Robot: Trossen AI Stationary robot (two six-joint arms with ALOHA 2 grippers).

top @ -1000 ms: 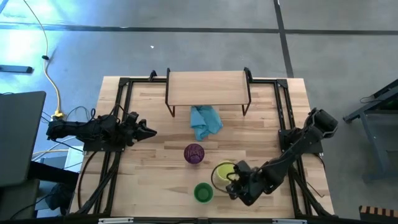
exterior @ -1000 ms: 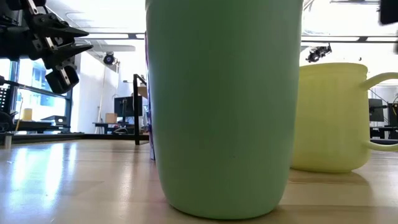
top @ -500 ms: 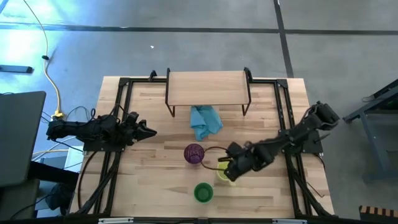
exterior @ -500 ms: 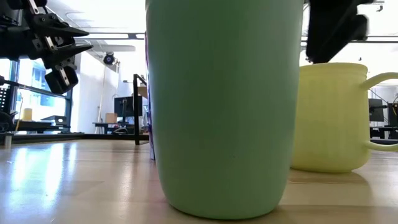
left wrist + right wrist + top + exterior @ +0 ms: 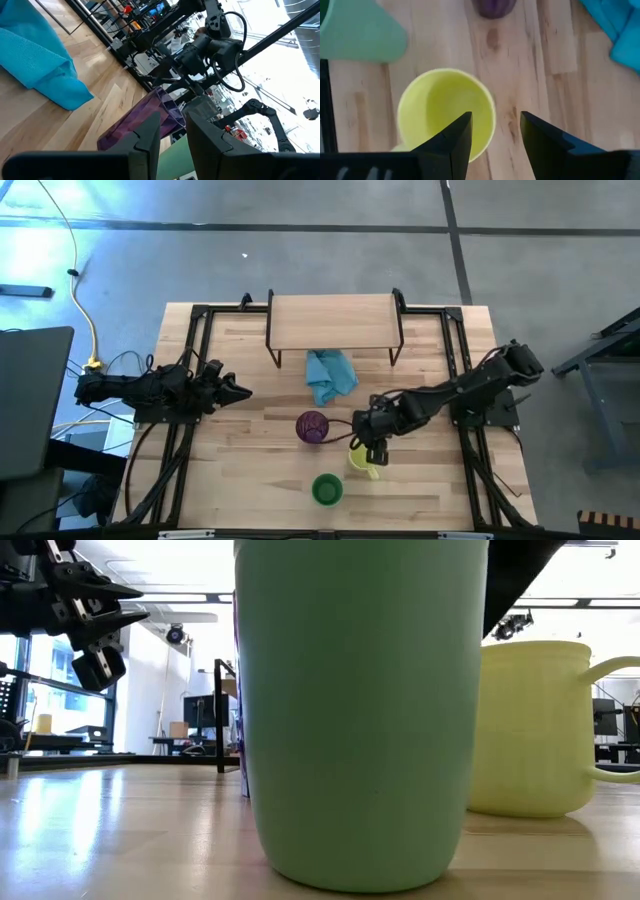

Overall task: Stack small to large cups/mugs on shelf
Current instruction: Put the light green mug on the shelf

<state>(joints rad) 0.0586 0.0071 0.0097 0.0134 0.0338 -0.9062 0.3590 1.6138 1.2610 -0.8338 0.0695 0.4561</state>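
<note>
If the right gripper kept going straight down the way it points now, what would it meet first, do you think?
Most likely the rim of the yellow mug: the open right gripper straddles the rim on the side toward the shelf, though the height above is unclear.

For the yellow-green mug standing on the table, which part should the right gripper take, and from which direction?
Probably the rim wall, from straight above. The yellow-green mug stands upright with its mouth open, and the right gripper, fingers open, hangs over it with the near rim between them. One finger inside and one outside would pinch the wall. The green cup and purple tumbler crowd a sideways approach.
</note>
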